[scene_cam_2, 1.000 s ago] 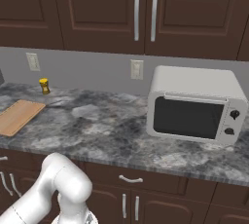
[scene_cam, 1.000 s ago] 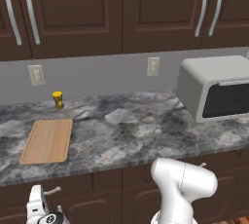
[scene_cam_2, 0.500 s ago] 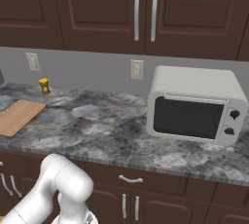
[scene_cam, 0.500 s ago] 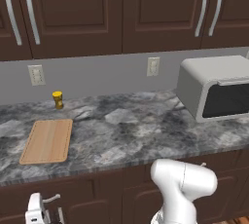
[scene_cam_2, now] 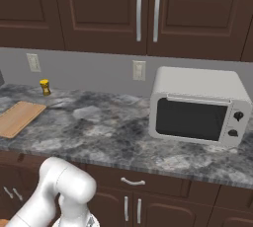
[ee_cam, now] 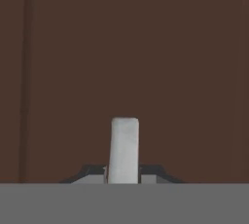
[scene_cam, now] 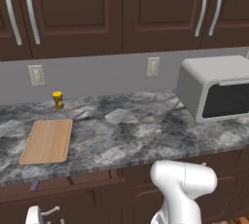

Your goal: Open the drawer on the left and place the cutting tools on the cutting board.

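Observation:
The light tan cutting board point(scene_cam: 47, 141) lies flat on the left of the counter, also seen at the left edge in the right base view point(scene_cam_2: 17, 117). Below it the dark brown drawer point(scene_cam: 92, 181) stands pulled partly out. A slim purple-handled tool point(scene_cam: 34, 185) shows inside its opening; the knife's brown handle shows to the right of that tool. My gripper point(scene_cam: 36, 215) is low at the bottom left, at the drawer's silver handle point(scene_cam: 49, 211). In the hand view the gripper point(ee_cam: 123, 172) is shut on the silver handle bar point(ee_cam: 124, 145), with the brown drawer front point(ee_cam: 185, 72) right behind it.
A small yellow bottle point(scene_cam: 58, 100) stands at the back of the counter near the board. A white microwave point(scene_cam: 216, 94) takes up the counter's right end. Tall upper cabinets point(scene_cam: 121, 9) hang above. My arm's white body point(scene_cam: 185, 186) rises in front of the lower cabinets.
The gripper has moved lower and nearer in the left base view, drawing the handle and drawer front out with it. The gap showing the purple tool has widened.

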{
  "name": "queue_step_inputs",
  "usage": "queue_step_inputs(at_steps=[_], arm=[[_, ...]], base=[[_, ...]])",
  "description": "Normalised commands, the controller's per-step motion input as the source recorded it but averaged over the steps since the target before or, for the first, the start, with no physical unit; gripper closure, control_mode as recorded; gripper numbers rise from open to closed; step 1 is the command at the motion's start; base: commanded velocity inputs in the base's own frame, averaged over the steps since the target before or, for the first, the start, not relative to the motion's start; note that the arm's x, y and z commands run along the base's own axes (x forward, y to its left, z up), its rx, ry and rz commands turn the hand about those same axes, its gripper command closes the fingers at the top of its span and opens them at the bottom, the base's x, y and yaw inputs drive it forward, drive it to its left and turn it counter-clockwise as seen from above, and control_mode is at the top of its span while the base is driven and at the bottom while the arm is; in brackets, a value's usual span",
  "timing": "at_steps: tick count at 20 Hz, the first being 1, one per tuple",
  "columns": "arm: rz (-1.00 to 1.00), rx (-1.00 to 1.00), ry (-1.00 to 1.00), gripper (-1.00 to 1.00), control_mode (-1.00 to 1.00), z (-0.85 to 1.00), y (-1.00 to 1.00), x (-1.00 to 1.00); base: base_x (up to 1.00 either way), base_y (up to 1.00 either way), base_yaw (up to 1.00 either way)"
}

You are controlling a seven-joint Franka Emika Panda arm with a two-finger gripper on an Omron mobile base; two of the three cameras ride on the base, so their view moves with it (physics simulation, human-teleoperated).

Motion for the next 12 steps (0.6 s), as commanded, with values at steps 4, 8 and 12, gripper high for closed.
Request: queue_step_inputs(at_steps=[4,8,12], arm=[[0.0,0.0,0.0,1.0,-1.0,0.0,0.0,-0.55],[0.0,0.0,0.0,1.0,-1.0,0.0,0.0,-0.58],[0.0,0.0,-0.01,1.0,-1.0,0.0,0.0,-0.53]], base=[[0.0,0.0,0.0],[0.0,0.0,0.0],[0.0,0.0,0.0]])
